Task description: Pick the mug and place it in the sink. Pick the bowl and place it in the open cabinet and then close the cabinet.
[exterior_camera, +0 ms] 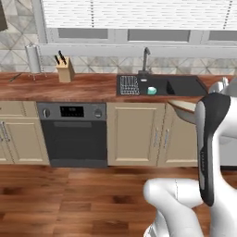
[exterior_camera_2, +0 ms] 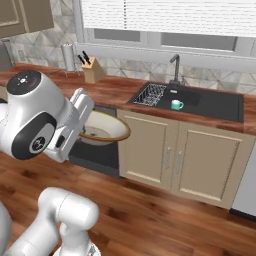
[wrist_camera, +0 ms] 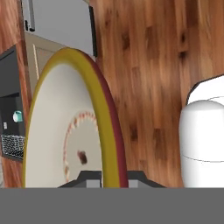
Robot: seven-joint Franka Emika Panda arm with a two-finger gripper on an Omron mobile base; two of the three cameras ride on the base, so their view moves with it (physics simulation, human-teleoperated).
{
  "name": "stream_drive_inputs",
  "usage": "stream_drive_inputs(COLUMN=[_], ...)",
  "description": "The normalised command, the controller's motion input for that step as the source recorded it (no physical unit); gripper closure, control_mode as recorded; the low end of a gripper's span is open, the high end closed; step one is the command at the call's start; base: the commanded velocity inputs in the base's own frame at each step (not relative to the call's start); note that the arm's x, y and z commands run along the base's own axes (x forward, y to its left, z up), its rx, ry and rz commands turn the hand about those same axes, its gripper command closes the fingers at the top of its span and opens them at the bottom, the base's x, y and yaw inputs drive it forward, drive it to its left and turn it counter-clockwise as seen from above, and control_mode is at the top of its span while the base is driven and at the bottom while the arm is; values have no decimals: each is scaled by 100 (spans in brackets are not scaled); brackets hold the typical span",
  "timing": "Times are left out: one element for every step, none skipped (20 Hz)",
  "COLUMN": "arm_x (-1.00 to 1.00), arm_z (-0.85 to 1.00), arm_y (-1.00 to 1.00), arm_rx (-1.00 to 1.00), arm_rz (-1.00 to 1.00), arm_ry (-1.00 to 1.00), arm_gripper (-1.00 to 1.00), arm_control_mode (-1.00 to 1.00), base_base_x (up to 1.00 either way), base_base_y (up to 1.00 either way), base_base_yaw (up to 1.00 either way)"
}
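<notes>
Bowl [wrist_camera: 65, 131] clamped by the rim in the claw [wrist_camera: 111, 175], carried clear of the counter; mug [exterior_camera_2: 176, 104] already in the sink [exterior_camera_2: 220, 107].

Claw fingers [wrist_camera: 89, 174] pinched together on the bowl's yellow-edged rim, one inside the off-white well, one on the outer wall, as seen in the hand view; bowl projecting straight ahead of the claw, roughly level in the right base view. Judged rigid and brittle, probably glazed and therefore slippery; moderate in weight, but wide, so levering hard about a single rim pinch. Best held exactly here, deep on the rim, and moved slowly without sharp wrist rolls. Sink and teal mug beyond the bowl, well apart from the claw; part of a wall cabinet [exterior_camera_2: 25, 17] up and away toward the knife block [exterior_camera_2: 91, 70] side.
</notes>
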Motion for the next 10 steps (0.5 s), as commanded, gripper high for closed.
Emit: stream_drive_inputs(arm_x=[0,0,0,0,0,0,0,0,0,0], arm_z=[0,0,0,0,0,0,0,0,0,0], arm_y=[0,0,0,0,0,0,0,0,0,0], arm_rx=[0,0,0,0,0,0,0,0,0,0], arm_rz=[0,0,0,0,0,0,0,0,0,0], arm_ry=[0,0,0,0,0,0,0,0,0,0], arm_gripper=[100,100,100,100,100,100,100,100,100,100], arm_control_mode=[100,100,100,100,100,100,100,100,100,100], base_base_x=[76,85,89,91,94,100,100,100,100,100], base_base_y=[100,100,100,100,100,100,100,100,100,100], base_base_yaw=[0,0,-2,-5,-11,-22,-31,-31,-26,-10])
